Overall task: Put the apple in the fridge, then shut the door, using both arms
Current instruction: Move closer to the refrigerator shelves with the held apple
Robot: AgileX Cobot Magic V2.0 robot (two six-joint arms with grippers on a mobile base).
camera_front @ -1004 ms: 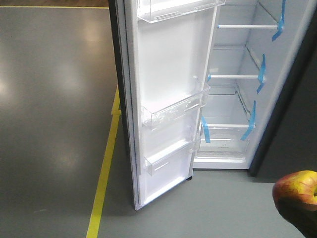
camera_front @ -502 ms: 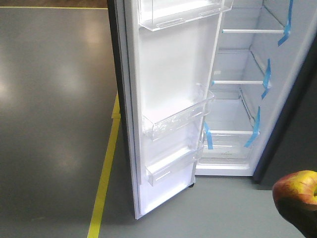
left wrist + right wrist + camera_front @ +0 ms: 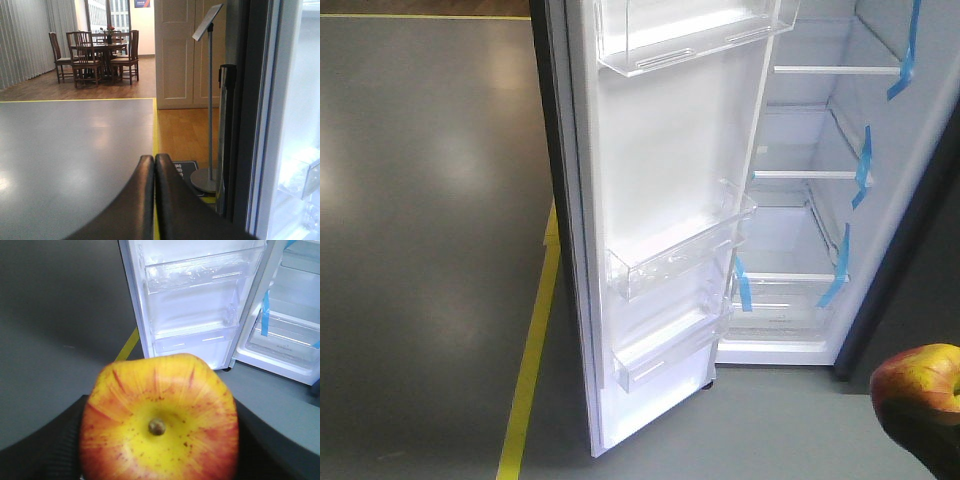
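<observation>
Two steps remain — the right gripper [image 3: 159,455], jaws pinching the apple [image 3: 159,410] at near right, must reach into the open fridge [image 3: 800,215] beyond; the left gripper [image 3: 154,190], jaws pressed together, sits left of the door [image 3: 660,150].

We hold the apple [image 3: 920,385], red with yellow patches, between the dark fingers [image 3: 47,450] of our right gripper [image 3: 159,440]. Its brown stem end faces the wrist camera, and it sits low, out in front of the fridge [image 3: 800,120]. The fridge stands open, white inside, with white shelves and blue tape strips. Its door [image 3: 660,140] is swung wide, its white lining with three clear bins turned toward us. Our left gripper [image 3: 154,162], fingers pressed together, sits near the door's dark edge.
</observation>
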